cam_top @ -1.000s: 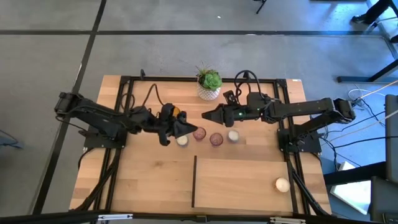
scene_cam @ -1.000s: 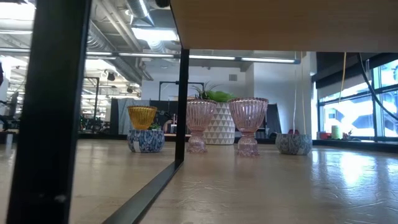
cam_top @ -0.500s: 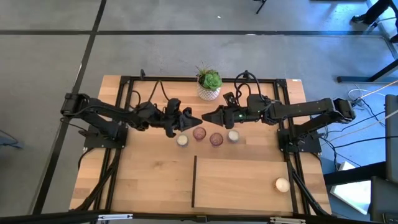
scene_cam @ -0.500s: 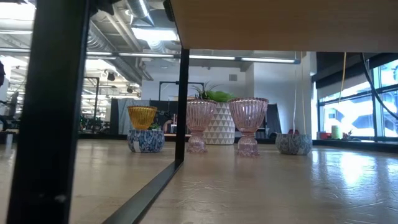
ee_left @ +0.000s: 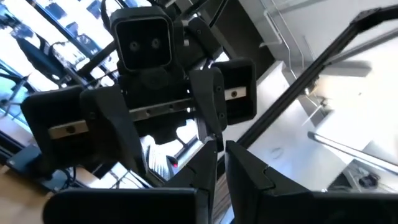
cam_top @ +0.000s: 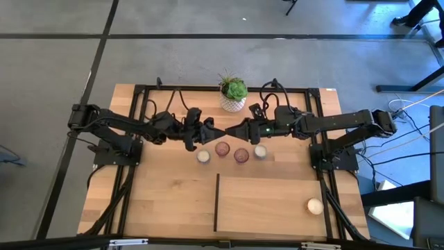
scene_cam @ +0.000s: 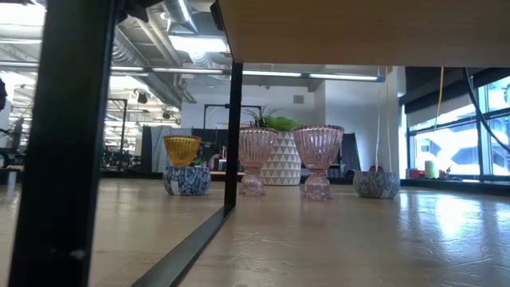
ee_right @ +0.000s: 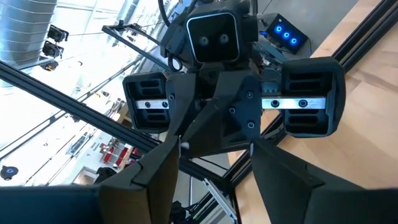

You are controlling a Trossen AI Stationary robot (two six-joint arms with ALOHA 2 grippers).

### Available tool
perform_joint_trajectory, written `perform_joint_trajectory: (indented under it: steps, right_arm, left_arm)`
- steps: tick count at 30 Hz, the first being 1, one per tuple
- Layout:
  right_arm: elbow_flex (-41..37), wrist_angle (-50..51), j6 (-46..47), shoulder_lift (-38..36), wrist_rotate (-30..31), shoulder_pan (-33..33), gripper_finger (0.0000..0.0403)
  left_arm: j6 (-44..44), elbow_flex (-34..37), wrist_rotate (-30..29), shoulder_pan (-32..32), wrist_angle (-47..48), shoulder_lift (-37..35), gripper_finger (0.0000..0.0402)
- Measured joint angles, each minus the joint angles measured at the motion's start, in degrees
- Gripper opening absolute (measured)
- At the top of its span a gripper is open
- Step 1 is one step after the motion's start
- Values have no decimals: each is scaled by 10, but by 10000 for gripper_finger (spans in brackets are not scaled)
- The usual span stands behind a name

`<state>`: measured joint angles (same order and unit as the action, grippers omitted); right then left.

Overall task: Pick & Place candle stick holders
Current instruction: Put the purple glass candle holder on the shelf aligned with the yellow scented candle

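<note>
The candle stick holders sit mostly in a short row across the middle of the table (cam_top: 159, 201): a cream one (cam_top: 203, 157), two mauve ones (cam_top: 222, 148) (cam_top: 241, 155) side by side, then another cream one (cam_top: 259, 151). A third cream holder (cam_top: 314, 205) stands alone, well apart, near the front corner on my right side. From table height the amber glass holder (scene_cam: 182, 149) shows just above the patterned cream one at the row's left end; whether it rests on it or stands behind it, I cannot tell. I hold none of them. My left gripper (cam_top: 219, 132) hangs over the table between the row and the white plant pot (cam_top: 234, 103), its fingers drawn almost together with only a sliver between them and nothing in it. My right gripper (cam_top: 231, 131) faces it nearly tip to tip, fingers (ee_right: 292, 180) about half open and empty, the left one's camera staring back through the gap.
</note>
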<state>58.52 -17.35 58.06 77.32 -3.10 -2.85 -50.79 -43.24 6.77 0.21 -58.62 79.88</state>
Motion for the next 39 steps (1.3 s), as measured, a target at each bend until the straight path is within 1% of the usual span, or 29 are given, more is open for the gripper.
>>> perform_joint_trajectory:
  steps: [3, 5, 9, 13, 19, 22, 27, 31, 35, 39]
  right_arm:
    - [0, 7, -3, 0, 4, 0, 199]
    - [0, 11, -3, 0, 6, 0, 199]
    - [0, 36, -4, 0, 6, -2, 199]
    - [0, 56, -4, 0, 6, -2, 199]
    - [0, 85, -4, 0, 6, -2, 199]
    - [0, 106, -4, 0, 6, -2, 199]
    - [0, 136, -5, 0, 6, -2, 199]
    - [0, 206, -5, 0, 6, -2, 199]
    - [0, 324, -11, 0, 1, -2, 199]
    - [0, 443, -5, 0, 11, -2, 199]
  left_arm:
    - [12, 0, 57, 4, 33, -7, 25]
    - [25, 0, 72, 6, 74, -22, 22]
    - [60, 0, 47, 13, 179, -52, 10]
    - [66, 0, 47, 23, 266, -77, 2]
    - [85, 0, 47, 23, 368, -105, 5]
    - [94, 0, 33, 23, 431, -117, 3]
    - [96, 0, 13, 23, 486, -129, 3]
    - [96, 0, 14, 19, 498, -129, 2]
    - [96, 0, 13, 10, 504, -129, 3]
    - [96, 0, 7, 2, 504, -129, 5]
